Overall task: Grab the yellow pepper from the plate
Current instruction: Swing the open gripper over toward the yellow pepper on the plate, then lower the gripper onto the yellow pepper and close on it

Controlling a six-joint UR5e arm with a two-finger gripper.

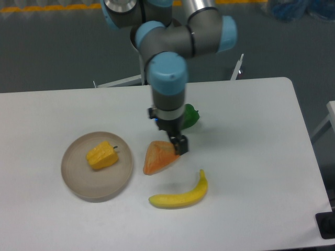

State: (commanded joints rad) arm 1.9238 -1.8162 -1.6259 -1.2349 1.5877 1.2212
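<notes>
Four bits of toy food on the white table (251, 209), plus one plate (78, 183), so going left to right from where I'm standing: the plate sits on the left side, and the yellow pepper (102, 156) is lying on it, a bit above the plate's middle, tipped over with its dark stem poking out to the right. Its long axis runs roughly left-right with a slight upward slant toward the stem.

Next over is an orange wedge-shaped piece (159, 158), and the gripper (178, 144) hangs right over its upper right edge. Can't honestly tell how far the jaws are spread from this angle, they look dark and bunched together, but I see nothing held in them.

So the key thing: the pepper is off to the gripper's left and slightly lower in view, well apart, with the orange piece between them. My guess is the arm needs to carry on leftward past that wedge, then drop down.

Green pepper (189, 116) is half hidden behind the arm, banana (180, 196) lies nearer the front.
</notes>
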